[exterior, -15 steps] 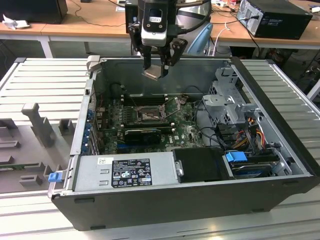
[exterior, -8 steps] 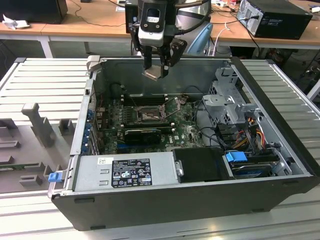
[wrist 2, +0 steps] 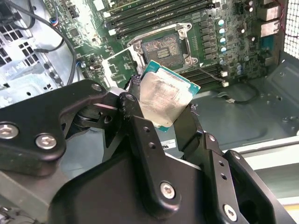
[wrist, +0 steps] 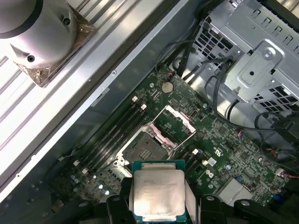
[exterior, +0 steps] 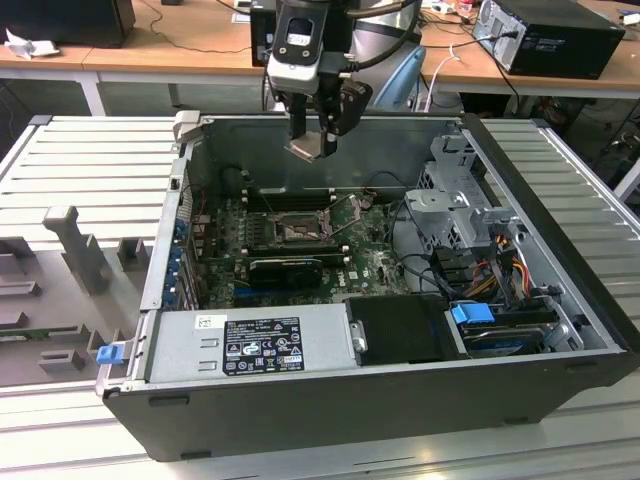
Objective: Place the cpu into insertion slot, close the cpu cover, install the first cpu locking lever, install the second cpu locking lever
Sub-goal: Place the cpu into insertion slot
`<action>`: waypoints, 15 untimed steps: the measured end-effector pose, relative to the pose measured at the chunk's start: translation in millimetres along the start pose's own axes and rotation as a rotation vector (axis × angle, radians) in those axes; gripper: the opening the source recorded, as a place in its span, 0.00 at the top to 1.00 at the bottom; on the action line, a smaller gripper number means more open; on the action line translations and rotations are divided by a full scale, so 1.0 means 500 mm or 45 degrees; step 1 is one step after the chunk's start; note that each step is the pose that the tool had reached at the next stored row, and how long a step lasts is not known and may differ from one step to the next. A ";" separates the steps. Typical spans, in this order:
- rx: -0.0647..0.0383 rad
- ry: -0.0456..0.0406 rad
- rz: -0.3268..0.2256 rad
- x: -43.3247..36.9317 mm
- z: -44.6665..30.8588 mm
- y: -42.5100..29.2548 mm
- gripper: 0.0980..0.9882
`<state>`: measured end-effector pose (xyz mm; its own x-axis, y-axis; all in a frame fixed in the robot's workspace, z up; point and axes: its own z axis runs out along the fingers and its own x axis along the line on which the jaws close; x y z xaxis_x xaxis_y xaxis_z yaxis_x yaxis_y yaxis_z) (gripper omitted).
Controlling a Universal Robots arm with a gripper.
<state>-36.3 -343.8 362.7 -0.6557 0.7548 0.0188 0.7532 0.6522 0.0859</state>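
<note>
My gripper point(exterior: 313, 146) hangs above the back wall of the open computer case, shut on the cpu point(exterior: 311, 149), which it holds by two opposite edges. In both wrist views the cpu point(wrist 2: 166, 98) point(wrist: 158, 192) shows its dull silver top between the black fingers point(wrist 2: 134, 105). The insertion slot point(exterior: 298, 229) point(wrist 2: 161, 48) point(wrist: 144, 148) lies bare on the green motherboard, below and in front of the gripper. The cpu cover point(wrist: 177, 122) point(wrist 2: 117, 68) stands swung open beside the slot.
Long black memory slots point(wrist 2: 154, 14) run beside the socket. A metal drive cage point(exterior: 455, 200) with cables fills the case at the exterior view's right. The power supply point(exterior: 250, 345) sits along the front. Grey fixtures point(exterior: 80, 255) lie outside the case on the exterior view's left.
</note>
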 end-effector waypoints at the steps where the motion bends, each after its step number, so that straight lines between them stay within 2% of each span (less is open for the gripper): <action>1: 0.000 -0.001 0.010 0.000 0.001 0.000 0.52; 7: 0.002 -0.003 0.030 0.000 0.020 -0.002 0.52; 10: 0.003 -0.005 0.042 0.000 0.025 -0.002 0.52; 15: 0.003 -0.016 0.146 -0.001 0.028 -0.003 0.52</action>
<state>-36.3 -343.8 348.6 -0.5643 0.8254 0.0155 0.8235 0.5614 0.0813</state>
